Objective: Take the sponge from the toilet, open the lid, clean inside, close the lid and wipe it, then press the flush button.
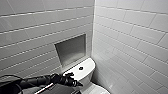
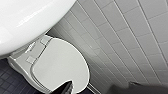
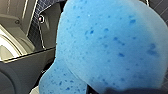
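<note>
The sponge (image 3: 107,45) is off the toilet (image 1: 86,75) and sits close before the right wrist, so I judge that the right fingers (image 3: 130,91) are pinching it; picking up is done. The lid (image 2: 62,66) lies closed on the seat. If the inside was cleaned or the lid wiped, the pictures do not tell. The left gripper (image 1: 73,80) hovers in front of the tank, near the flush button (image 1: 81,68) but not touching it; whether it is spread or pressed together I cannot tell. Flushing is not yet done.
</note>
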